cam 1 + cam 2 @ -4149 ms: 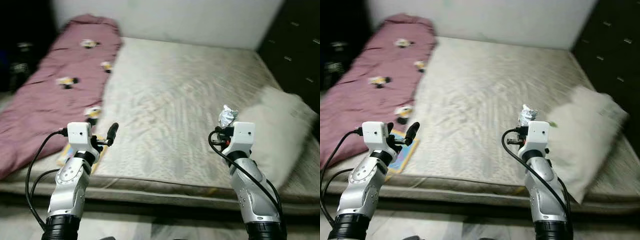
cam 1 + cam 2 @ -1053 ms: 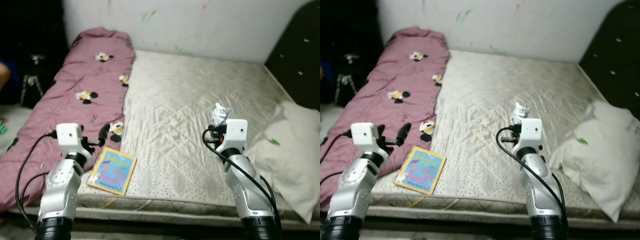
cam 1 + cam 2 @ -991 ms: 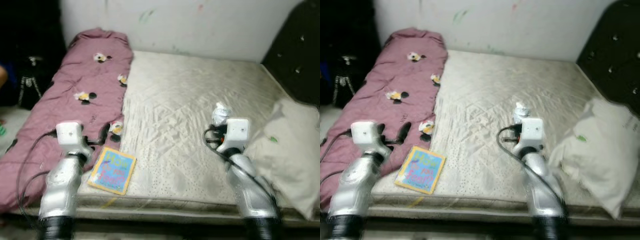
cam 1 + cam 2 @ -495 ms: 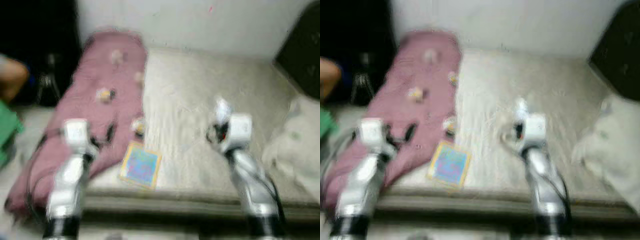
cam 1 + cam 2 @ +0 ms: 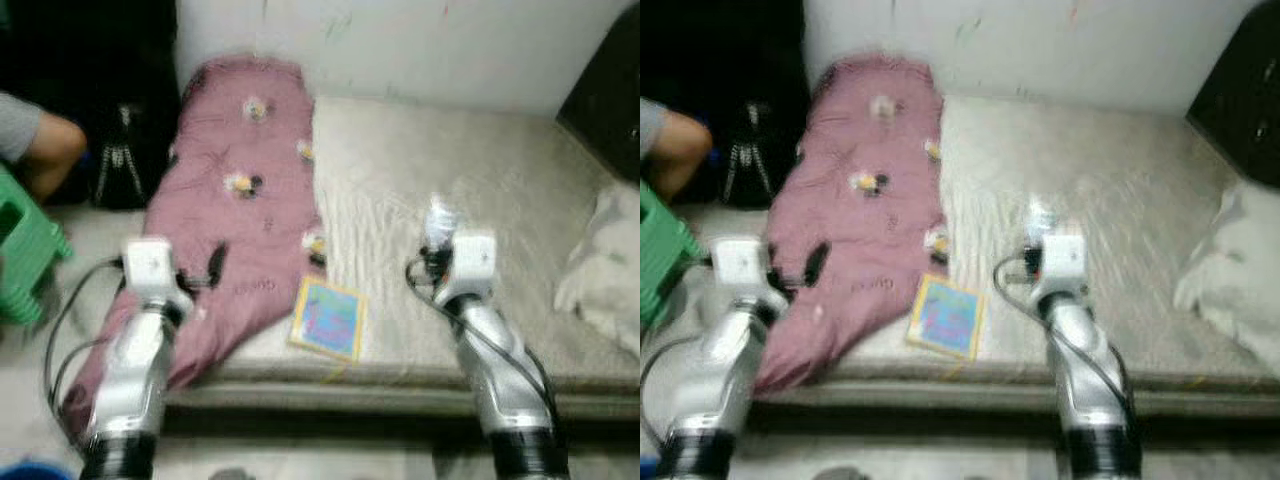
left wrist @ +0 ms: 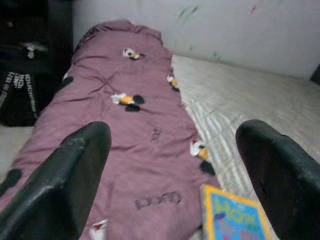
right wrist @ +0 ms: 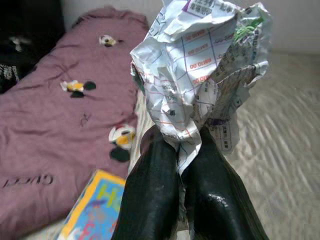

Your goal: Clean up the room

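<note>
Mattress point(image 5: 500, 200) edge runs just below both arms, bare quilting beyond. Right hand point(image 7: 182, 165) pinches crumpled paper point(image 7: 197, 70) upright above the bed. Left hand point(image 6: 175, 165) gapes wide over the purple blanket point(image 5: 235, 215), picture book point(image 5: 328, 318) just beside.

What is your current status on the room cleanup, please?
Right gripper shut on crumpled paper, raised over the mattress. Left gripper open, empty, above the purple blanket. Picture book lies at the mattress edge.

This is a bedroom in a home: a wide bed point(image 5: 480, 200) with a bare quilted mattress, a mauve cartoon-print blanket point(image 5: 240, 210), a white pillow point(image 5: 605, 270) and a children's book point(image 5: 328, 318).
</note>
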